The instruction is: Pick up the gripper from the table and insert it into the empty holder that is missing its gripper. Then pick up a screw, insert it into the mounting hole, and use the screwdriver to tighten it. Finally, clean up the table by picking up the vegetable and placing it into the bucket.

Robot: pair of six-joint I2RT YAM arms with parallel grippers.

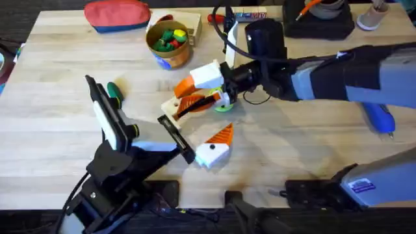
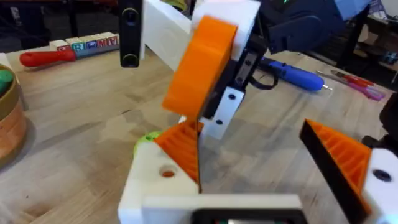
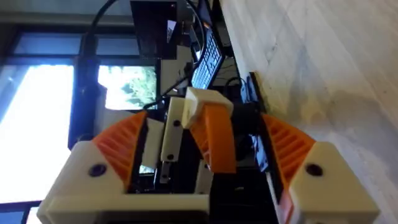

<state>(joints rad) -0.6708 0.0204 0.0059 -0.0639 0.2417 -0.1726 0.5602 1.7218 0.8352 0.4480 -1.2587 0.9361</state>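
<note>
Holder [image 1: 198,96]: white block bearing an orange ribbed finger, mid-table, at 5 o'clock from the bucket [image 1: 168,42].
Right gripper [image 1: 207,97] is at it with open jaws; left gripper [image 1: 140,114] spread wide, empty, at its 9 o'clock.

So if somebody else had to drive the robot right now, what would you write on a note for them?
Left gripper: open, holding nothing, at mid-table and pointed at the right gripper.
Right gripper: reached across to mid-table. A cream-and-orange part sits in front of its camera; it is not gripped.
Things: the vegetable lies on the table, the bucket is at the back, and the screwdriver lies at the right side.
Done: nothing I can confirm.
Left: seat the part, put in the screw and tighten it, then put the vegetable into the bucket.
</note>
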